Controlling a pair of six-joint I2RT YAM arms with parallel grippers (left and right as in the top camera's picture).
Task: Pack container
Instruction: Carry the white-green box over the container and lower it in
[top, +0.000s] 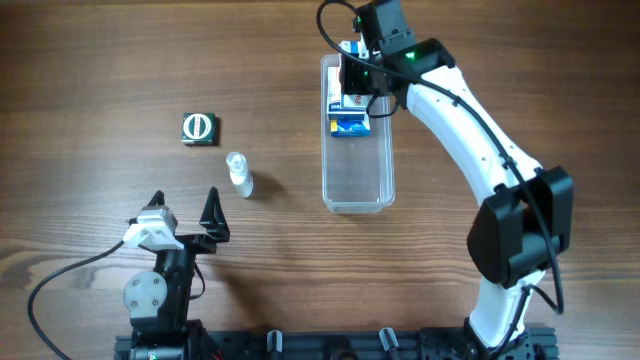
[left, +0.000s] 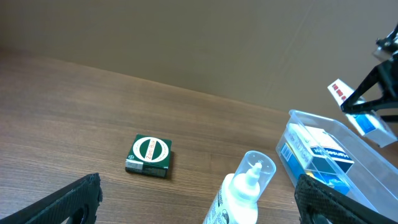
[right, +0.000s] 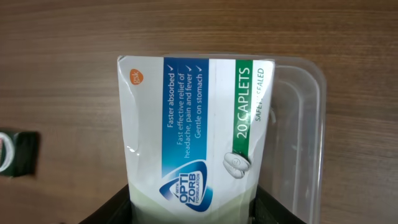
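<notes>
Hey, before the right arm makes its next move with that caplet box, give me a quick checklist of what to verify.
1. Grip of right claw on caplet box: ok.
2. Held box above the far end of the container: ok.
3. Bare floor left in container: ok, near half.
4. Clearance from the blue box already inside: cannot tell.
5. State of left claw, open and away from container: ok.
</notes>
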